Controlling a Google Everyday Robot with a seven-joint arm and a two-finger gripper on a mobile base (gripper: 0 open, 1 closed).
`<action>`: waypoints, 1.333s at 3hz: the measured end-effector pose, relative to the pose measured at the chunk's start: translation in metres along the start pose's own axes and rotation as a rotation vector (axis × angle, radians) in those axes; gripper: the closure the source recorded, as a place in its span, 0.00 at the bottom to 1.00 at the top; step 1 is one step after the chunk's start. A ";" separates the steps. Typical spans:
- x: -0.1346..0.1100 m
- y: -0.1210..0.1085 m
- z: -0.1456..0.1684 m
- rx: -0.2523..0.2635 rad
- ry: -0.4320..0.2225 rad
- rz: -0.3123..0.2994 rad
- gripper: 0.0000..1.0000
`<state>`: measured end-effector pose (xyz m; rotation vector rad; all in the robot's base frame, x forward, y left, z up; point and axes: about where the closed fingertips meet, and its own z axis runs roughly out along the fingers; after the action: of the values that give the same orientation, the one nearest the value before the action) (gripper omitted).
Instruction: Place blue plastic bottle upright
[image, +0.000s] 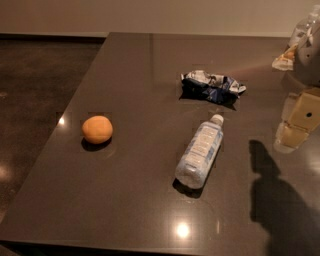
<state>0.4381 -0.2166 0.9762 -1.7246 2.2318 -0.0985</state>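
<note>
The blue plastic bottle (200, 150) lies on its side near the middle of the dark table (130, 75). Its white cap points to the back and slightly right and its base points toward the front edge. My gripper (296, 123) hangs at the right edge of the view, above the table. It is to the right of the bottle and apart from it, holding nothing that I can see.
An orange (97, 129) sits on the left part of the table. A crumpled dark blue-and-white wrapper (212, 86) lies behind the bottle. My arm's shadow (272, 195) falls on the front right of the table. The dark floor (35, 85) lies beyond the table's left edge.
</note>
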 end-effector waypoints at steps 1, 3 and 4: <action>0.000 0.000 0.000 0.000 0.000 0.000 0.00; -0.016 -0.015 0.019 -0.020 -0.049 -0.142 0.00; -0.026 -0.019 0.037 -0.048 -0.064 -0.321 0.00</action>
<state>0.4729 -0.1916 0.9513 -2.0684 1.9104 -0.0617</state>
